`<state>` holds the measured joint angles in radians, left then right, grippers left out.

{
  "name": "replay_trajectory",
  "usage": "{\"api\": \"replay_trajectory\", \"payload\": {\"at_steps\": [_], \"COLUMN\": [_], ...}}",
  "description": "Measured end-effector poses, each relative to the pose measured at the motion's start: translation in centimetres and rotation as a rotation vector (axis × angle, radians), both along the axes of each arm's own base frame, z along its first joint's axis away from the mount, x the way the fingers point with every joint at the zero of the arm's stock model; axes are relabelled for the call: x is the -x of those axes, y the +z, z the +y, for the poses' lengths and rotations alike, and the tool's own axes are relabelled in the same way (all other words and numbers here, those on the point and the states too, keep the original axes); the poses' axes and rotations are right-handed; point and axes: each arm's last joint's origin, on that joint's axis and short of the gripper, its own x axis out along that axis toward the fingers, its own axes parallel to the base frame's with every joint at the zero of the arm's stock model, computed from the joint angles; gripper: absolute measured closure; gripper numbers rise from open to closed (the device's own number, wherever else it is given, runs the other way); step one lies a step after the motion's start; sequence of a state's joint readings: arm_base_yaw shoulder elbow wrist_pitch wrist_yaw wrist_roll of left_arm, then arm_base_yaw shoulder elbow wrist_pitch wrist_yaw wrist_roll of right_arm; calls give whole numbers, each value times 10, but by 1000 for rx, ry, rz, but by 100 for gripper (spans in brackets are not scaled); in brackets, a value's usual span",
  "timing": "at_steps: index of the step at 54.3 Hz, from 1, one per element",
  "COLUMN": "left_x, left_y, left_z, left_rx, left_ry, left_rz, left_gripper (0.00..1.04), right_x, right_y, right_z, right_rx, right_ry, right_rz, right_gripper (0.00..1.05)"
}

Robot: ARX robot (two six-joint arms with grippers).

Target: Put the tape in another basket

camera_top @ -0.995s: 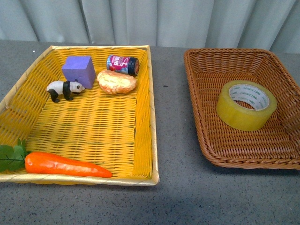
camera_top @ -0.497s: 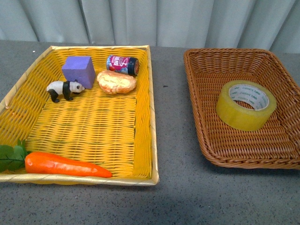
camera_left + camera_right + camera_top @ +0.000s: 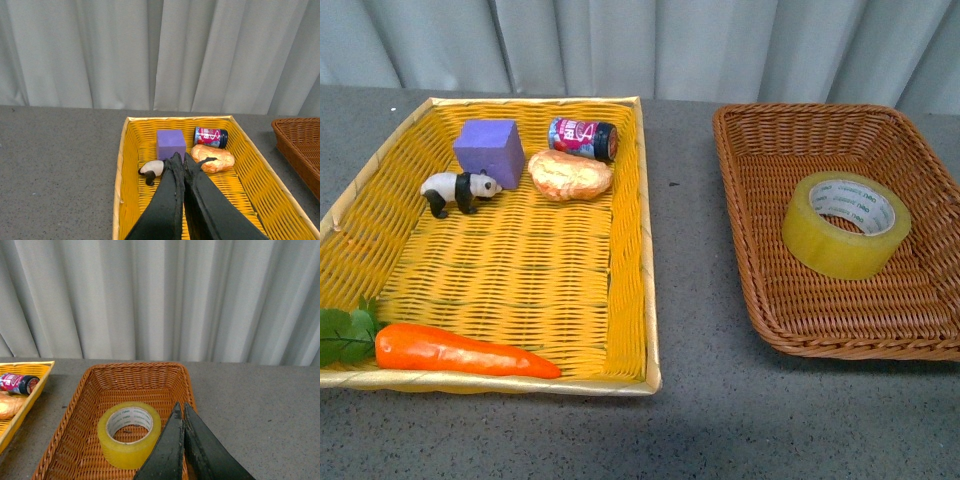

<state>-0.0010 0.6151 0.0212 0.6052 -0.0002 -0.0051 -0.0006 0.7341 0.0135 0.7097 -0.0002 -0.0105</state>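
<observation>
The yellow tape (image 3: 845, 223) lies flat inside the dark brown wicker basket (image 3: 750, 240) on the right of the front view. It also shows in the right wrist view (image 3: 129, 433), inside the same basket (image 3: 75, 425). My right gripper (image 3: 181, 408) is shut and empty, short of the basket and pointing level toward it. My left gripper (image 3: 180, 159) is shut and empty, short of the yellow woven tray (image 3: 120, 170) and pointing level toward it. Neither arm shows in the front view.
The yellow tray (image 3: 630, 250) on the left holds a purple block (image 3: 488, 150), a toy panda (image 3: 458, 190), a can (image 3: 582, 137), a bread roll (image 3: 570, 175) and a carrot (image 3: 460, 352). Grey tabletop lies between the tray and the basket. A curtain hangs behind.
</observation>
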Motion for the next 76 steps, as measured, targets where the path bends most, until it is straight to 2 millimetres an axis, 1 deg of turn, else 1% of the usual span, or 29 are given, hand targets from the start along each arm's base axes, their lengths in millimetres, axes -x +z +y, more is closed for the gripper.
{"api": "replay_trajectory", "payload": {"at_steps": [17,34,53,58,62,67,70,76], "left_x": [14,24,30,37,41,41,41,41], "left_y": [4,4,4,-1,1,1,1,1], "left_z": [0,0,0,0,0,0,0,0], "left_rx": [0,0,0,0,0,0,0,0], "left_ry": [0,0,0,-1,-1,0,0,-1], "left_rz": [-10,-13,-13,21,-5,-6,-5,-6], "left_gripper": [101,101,101,101,101,101,101,101], "right_x": [16,27,34,35,36,44,46,47], "right_y": [4,5,5,5,5,1,2,2], "right_z": [0,0,0,0,0,0,0,0], "right_rx": [0,0,0,0,0,0,0,0], "right_ry": [0,0,1,1,0,3,1,1], "right_rz": [-11,-18,-19,-20,-18,14,-6,-13], "right_gripper": [104,104,104,104,104,104,104,104]}}
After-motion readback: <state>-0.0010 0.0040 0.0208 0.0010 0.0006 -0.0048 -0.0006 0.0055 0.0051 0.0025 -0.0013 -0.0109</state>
